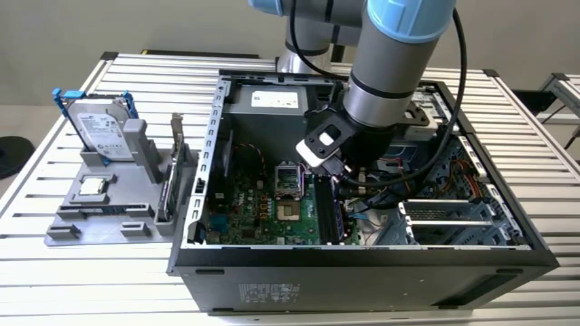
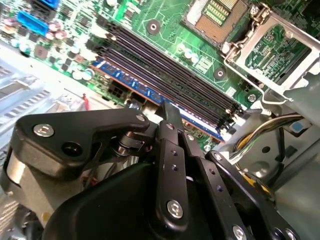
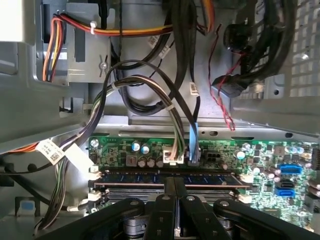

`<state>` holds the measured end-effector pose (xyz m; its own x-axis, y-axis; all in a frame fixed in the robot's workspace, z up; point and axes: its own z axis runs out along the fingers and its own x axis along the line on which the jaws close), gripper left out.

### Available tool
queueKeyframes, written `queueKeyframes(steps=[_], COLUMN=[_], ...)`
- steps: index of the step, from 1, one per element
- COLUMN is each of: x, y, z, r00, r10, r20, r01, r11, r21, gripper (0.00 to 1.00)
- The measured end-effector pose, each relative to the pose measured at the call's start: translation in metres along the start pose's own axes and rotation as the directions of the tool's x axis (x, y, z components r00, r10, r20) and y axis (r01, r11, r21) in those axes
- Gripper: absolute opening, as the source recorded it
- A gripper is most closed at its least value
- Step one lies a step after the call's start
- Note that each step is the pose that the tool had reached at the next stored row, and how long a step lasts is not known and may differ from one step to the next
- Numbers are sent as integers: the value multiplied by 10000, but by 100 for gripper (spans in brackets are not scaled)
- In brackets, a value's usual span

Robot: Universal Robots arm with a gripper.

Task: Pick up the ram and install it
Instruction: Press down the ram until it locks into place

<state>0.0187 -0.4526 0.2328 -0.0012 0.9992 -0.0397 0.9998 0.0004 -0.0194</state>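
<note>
I see the gripper (image 2: 171,111) inside the case (image 1: 363,261), fingers pressed together on the ram (image 3: 170,173), which sits in the memory slot directly beneath them. Full seating I can't confirm.

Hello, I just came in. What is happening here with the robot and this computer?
The arm reaches into the open computer case. Its gripper is shut on the ram, which sits in a memory slot on the green motherboard. On the grey stand beside the case, a hard drive stands upright.
</note>
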Motion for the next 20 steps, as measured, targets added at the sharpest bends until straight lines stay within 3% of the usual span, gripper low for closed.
queueKeyframes(steps=[20], x=[9], y=[2], z=[114], r00=[10000], r10=[0], r20=[6], r01=[0], r11=[10000], r21=[2], gripper=[0])
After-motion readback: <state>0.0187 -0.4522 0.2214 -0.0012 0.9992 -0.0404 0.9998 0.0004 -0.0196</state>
